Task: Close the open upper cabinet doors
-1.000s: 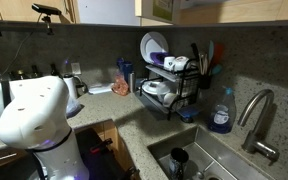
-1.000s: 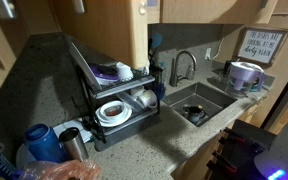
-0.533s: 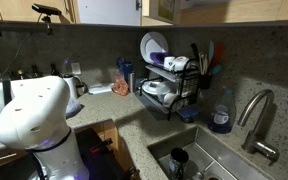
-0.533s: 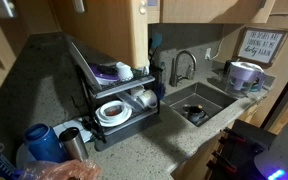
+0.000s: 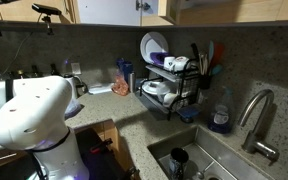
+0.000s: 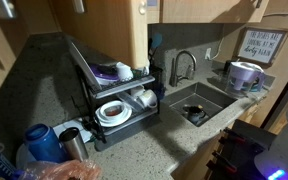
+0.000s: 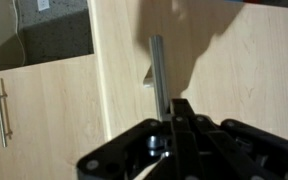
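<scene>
The upper cabinet doors are light-brown wood with slim silver vertical handles. In the wrist view one door (image 7: 224,60) fills the frame, its handle (image 7: 156,70) just above my gripper (image 7: 179,112). The two fingers look pressed together beside the handle's lower end, close to the door face; I see nothing held between them. A neighbouring door (image 7: 44,120) with its handle (image 7: 1,112) lies to the left. In an exterior view a pale door face (image 5: 109,10) shows along the top edge. In an exterior view a wooden door (image 6: 104,30) hangs above the dish rack.
A black dish rack (image 5: 169,85) with plates and bowls stands on the speckled counter, and also shows in an exterior view (image 6: 114,95). A sink with faucet (image 5: 254,120) is to the right. The white robot body (image 5: 29,125) fills the lower left. Bottles and cups crowd the back wall.
In the exterior view with the robot body, the pale door face at the top has widened to the right and the gap beside it has widened. The rest is unchanged.
</scene>
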Available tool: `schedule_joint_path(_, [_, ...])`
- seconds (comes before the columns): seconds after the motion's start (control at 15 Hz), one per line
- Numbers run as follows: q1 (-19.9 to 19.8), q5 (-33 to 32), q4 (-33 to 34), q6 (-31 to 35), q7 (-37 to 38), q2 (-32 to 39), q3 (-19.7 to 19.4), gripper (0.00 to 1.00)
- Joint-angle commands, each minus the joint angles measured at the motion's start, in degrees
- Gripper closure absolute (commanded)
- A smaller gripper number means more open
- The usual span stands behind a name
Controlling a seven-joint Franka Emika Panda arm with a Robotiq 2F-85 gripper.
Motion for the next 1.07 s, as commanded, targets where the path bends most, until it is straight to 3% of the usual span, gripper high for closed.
schedule_joint_path(0.0, [-3.67,-1.55,-0.98,4.02,2.64,3.37,0.86,1.00])
schedule_joint_path(0.67, [-10.25,-0.56,0.34,7.87,5.35,12.53,2.91,1.00])
schedule_joint_path(1.0, [-8.74,-0.45,-0.59,6.23,4.49,11.66,1.96,0.99])
